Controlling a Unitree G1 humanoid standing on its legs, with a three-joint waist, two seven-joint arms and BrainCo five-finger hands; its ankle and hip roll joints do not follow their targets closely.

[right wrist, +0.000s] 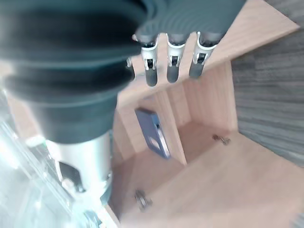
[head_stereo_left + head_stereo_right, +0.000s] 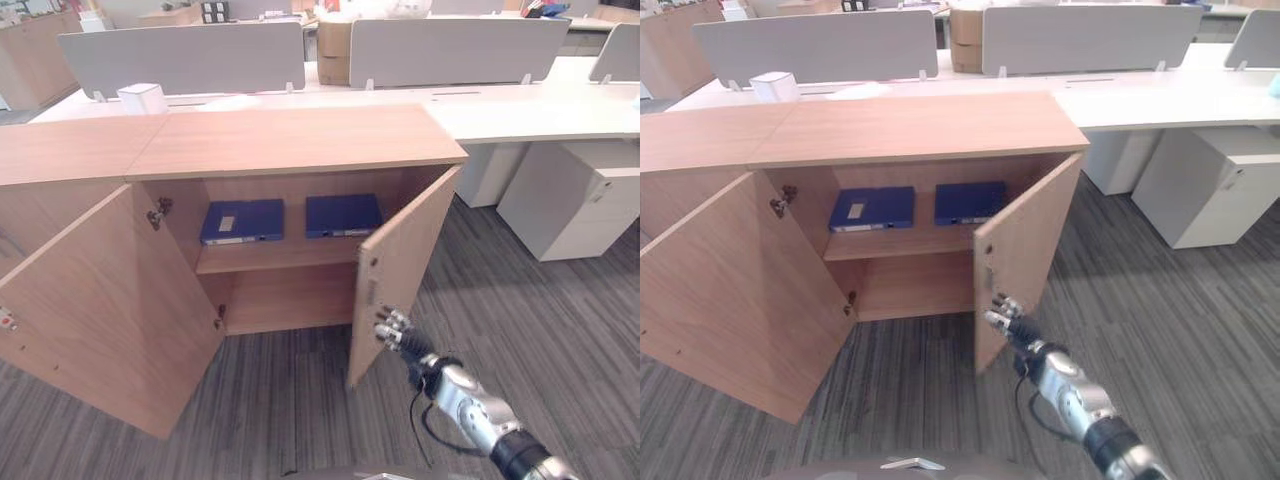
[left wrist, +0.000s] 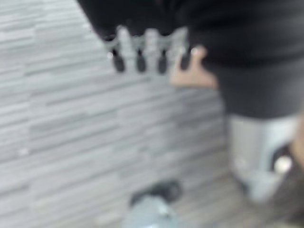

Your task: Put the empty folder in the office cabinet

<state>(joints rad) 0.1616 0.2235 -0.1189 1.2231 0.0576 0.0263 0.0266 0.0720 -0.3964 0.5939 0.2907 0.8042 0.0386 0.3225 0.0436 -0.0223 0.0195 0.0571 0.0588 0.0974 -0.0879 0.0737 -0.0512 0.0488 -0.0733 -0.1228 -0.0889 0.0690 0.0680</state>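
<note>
Reaching toward the right door (image 2: 400,270) of the office cabinet (image 2: 290,140), the right hand (image 2: 395,328) sat just beside the door's lower outer edge; its fingers (image 1: 172,57) hung fairly straight and relaxed, holding nothing. Both doors stood wide, the left door (image 2: 100,310) swung far out. On the upper shelf (image 2: 270,258) lay two blue folders flat, side by side and apart: the left folder (image 2: 242,221) and the right folder (image 2: 342,215). In its wrist view the left hand (image 3: 147,50) hung over grey carpet (image 2: 560,330), fingers loosely extended and empty
</note>
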